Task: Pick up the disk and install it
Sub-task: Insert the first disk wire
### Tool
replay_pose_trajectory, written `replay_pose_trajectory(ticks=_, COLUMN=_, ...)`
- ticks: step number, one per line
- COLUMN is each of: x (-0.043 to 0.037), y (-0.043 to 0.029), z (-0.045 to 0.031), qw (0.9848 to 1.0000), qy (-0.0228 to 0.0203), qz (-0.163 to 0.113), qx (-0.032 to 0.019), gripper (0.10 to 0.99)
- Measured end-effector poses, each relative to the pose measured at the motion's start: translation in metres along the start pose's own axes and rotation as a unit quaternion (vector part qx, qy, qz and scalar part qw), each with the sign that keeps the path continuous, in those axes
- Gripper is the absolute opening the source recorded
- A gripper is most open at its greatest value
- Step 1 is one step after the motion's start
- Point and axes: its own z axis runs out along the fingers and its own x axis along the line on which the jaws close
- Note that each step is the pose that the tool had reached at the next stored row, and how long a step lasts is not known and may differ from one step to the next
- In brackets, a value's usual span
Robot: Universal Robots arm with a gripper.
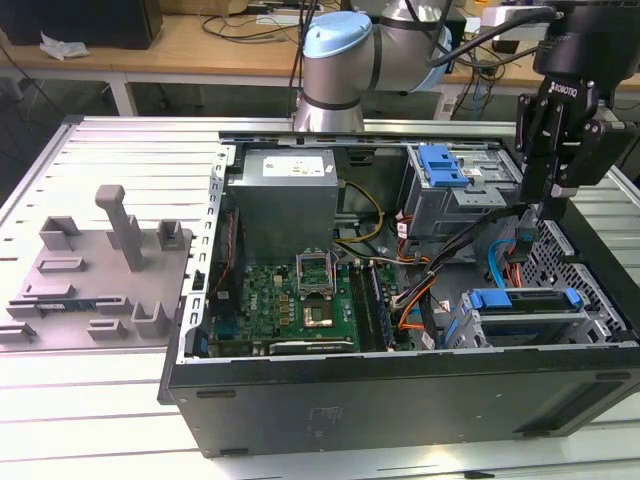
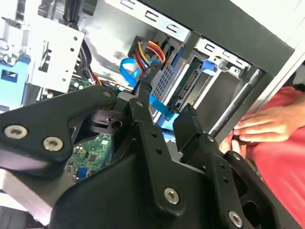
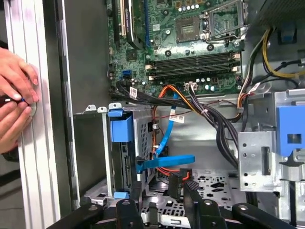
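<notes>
Black 2-finger gripper (image 3: 162, 185): fingers spread, nothing between them, hovering over the case floor just beside the drive cage. The flat silver disk in its bright blue plastic bracket (image 1: 522, 300) sits in the lower cage at the exterior view's right, apparently slotted in. A blue flat data cable (image 3: 164, 161) hangs close by (a person's hands (image 3: 16, 81) are out beyond the case rim). Judgement: seating wants a square push, with the fingers clear of that cable.
</notes>
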Motion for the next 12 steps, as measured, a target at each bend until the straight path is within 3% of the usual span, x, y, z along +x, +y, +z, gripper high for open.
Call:
replay_pose_trajectory(ticks=1, x=-0.0002, y=0.0000, z=0.0006, qw=1.0000, qy=0.0013, qz=0.004, qx=-0.0009, gripper=0.475)
replay_pose_trajectory(ticks=3, x=-0.0009, y=0.0001, z=0.0029, qw=0.9998, qy=0.0092, qz=0.017, qx=-0.0042, gripper=0.475)
replay_pose_trajectory(ticks=6, x=-0.0017, y=0.0002, z=0.0054, qw=0.9993, qy=0.0154, qz=0.034, qx=-0.0089, gripper=0.475)
replay_pose_trajectory(ticks=9, x=-0.0056, y=-0.0007, z=0.0064, qw=0.9989, qy=0.0247, qz=0.038, qx=-0.0092, gripper=0.475)
replay_pose_trajectory(ticks=10, x=-0.0093, y=-0.0017, z=0.0059, qw=0.9987, qy=0.0348, qz=0.038, qx=-0.0080, gripper=0.475)
replay_pose_trajectory(ticks=12, x=-0.0145, y=-0.0044, z=0.0054, qw=0.9981, qy=0.0477, qz=0.037, qx=-0.0069, gripper=0.475)
